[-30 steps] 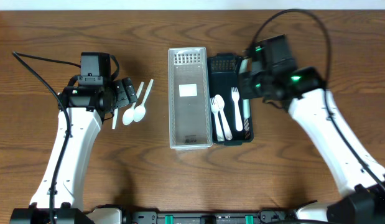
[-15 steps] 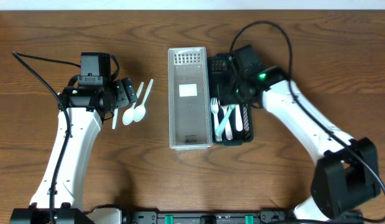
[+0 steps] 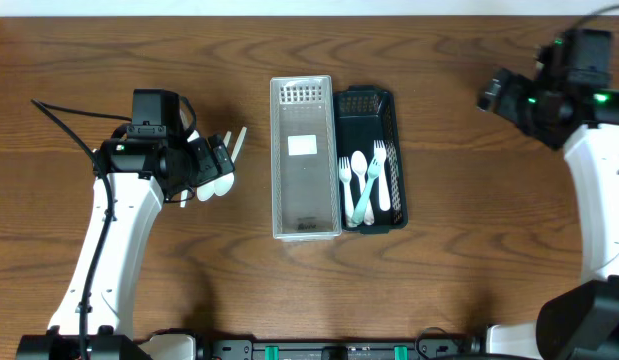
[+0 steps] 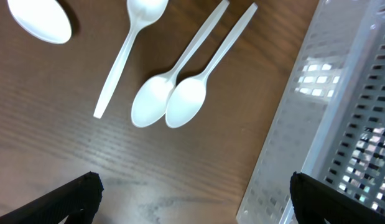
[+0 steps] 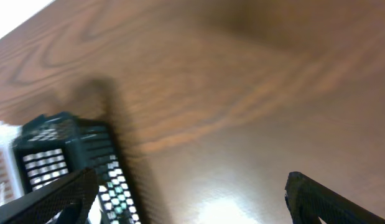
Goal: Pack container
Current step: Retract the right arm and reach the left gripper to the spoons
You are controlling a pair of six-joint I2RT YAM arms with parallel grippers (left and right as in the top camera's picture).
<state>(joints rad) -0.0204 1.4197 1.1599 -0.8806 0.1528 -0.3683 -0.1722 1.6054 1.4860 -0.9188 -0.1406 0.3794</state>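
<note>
Now | right jaws withdrawn from dark basket (image 3: 366, 98) | spread, empty

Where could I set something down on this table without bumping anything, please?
Bare table lies between the dark basket and the right arm, and in front of both baskets. It is crowded between the left gripper and the white basket, where spoons lie.
</note>
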